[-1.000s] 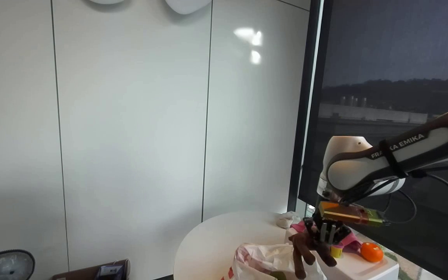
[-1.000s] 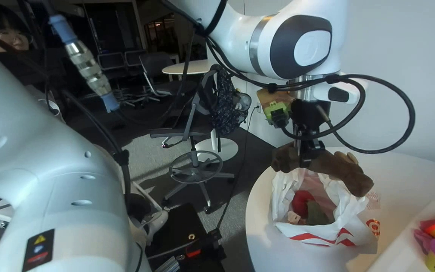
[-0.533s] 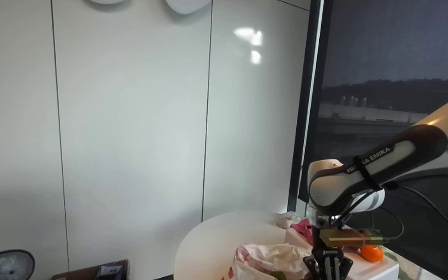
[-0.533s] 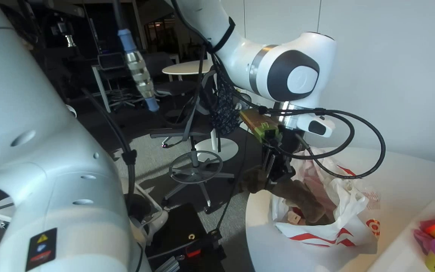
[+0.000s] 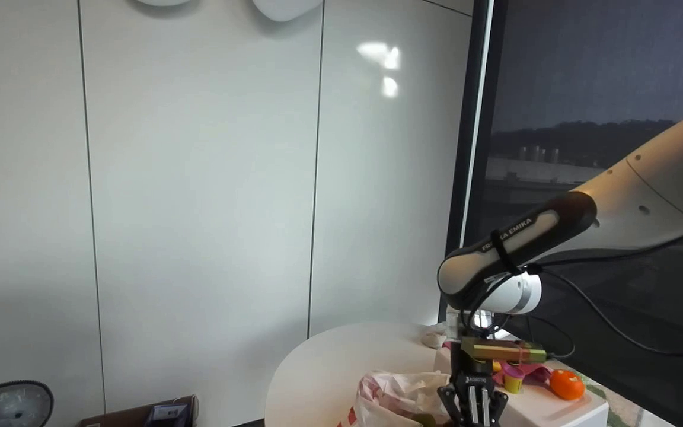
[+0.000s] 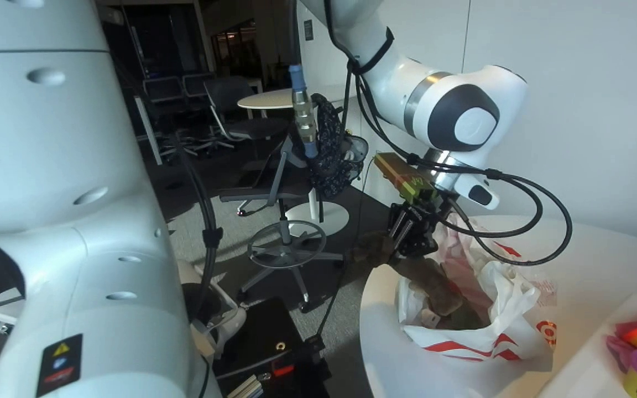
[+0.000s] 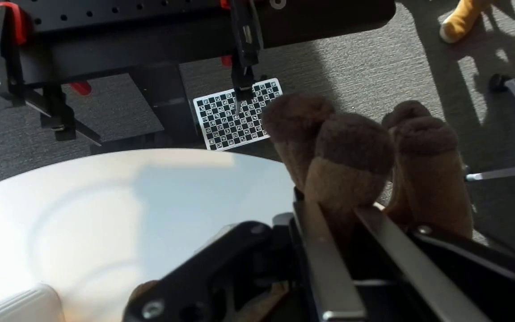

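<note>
Gripper (image 7: pixel 335 206) clamped on a brown plush toy (image 6: pixel 432 284), ends hard to see

The plush toy fills the gap at the ends of the fingers (image 7: pixel 329 264), hiding their inner faces. One end hangs below the gripper and overlaps the mouth of a plastic bag (image 6: pixel 479 345); whether it touches the plastic cannot be told. A pale block (image 6: pixel 429 319), below the gripper inside the bag, shows only in part. The toy's opposite end, past the fingers, is dim and hard to outline. In an exterior view, with a round orange object (image 5: pixel 567 384) to the gripper's right, the lower edge crops the bag's base.
</note>
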{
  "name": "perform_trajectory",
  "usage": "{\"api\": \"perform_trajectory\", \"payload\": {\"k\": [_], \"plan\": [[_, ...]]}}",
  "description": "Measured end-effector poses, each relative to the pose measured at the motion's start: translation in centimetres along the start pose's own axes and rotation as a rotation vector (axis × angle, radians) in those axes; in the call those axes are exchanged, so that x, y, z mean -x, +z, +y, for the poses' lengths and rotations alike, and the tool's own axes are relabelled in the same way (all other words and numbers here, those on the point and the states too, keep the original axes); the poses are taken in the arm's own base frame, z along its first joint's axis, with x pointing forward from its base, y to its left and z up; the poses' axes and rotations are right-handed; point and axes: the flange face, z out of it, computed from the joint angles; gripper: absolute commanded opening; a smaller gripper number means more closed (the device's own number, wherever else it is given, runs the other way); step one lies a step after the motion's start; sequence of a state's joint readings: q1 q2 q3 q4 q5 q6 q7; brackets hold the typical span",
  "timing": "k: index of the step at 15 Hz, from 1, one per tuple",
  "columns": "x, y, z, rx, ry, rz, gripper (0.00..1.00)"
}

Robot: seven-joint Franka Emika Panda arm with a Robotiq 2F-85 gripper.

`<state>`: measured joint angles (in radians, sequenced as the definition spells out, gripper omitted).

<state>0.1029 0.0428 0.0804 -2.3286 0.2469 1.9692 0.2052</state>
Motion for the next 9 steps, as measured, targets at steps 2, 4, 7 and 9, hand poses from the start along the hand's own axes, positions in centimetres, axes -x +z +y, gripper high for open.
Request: {"api": "perform_trajectory", "payload": {"k": [2,4,7,9], "plan": [[-1.9,-0.3,0.5,-0.082,0.021,-0.045,0.08],[-3.8,-0.5,1.8,-0.165,0.064,-0.086,0.08],[-6.3,-0.5,4.3,-0.284,0.142,-0.136,0.07],[-7.6,-0.5,6.2,-0.354,0.192,-0.159,0.08]]}}
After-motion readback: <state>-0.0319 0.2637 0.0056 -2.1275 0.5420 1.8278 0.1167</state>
